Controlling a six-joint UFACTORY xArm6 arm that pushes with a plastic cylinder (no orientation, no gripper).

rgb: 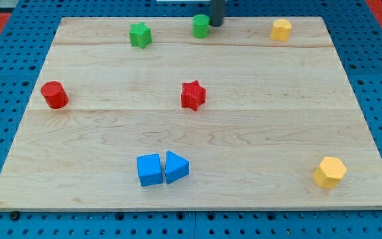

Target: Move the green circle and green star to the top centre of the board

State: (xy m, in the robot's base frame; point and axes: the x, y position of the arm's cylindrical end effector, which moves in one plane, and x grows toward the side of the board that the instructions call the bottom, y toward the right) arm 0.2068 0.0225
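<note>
Our green circle [201,26] sits at the board's [111,133] top edge, about at the centre, and my tip [215,24] stands just beside it on the view's right, touching it or nearly so; we cannot tell which. The rod carries no jaws, so it holds nothing and only rests against or next to the block. The green star [140,34] lies near the top edge too, to the view's left of the circle and apart from it, with bare wood between them.

Along that same top strip, a yellow block [281,30] sits off to the view's right. The red cylinder [54,95] stands close to the left edge, and the red star [193,95] is near the middle of the board with open wood all round it. Towards the bottom, a blue cube [150,170] and a blue wedge-like block [176,166] touch side by side. A yellow hexagonal block [329,172] rests near the bottom right corner.

The rod is cut off by the view's top, so we see only its lower end. The exact shape of the upper yellow block is hard to make out.

The board is pale wood in long planks, lying on a blue pegboard table [377,79] with rows of holes; red shows at the upper corners.
</note>
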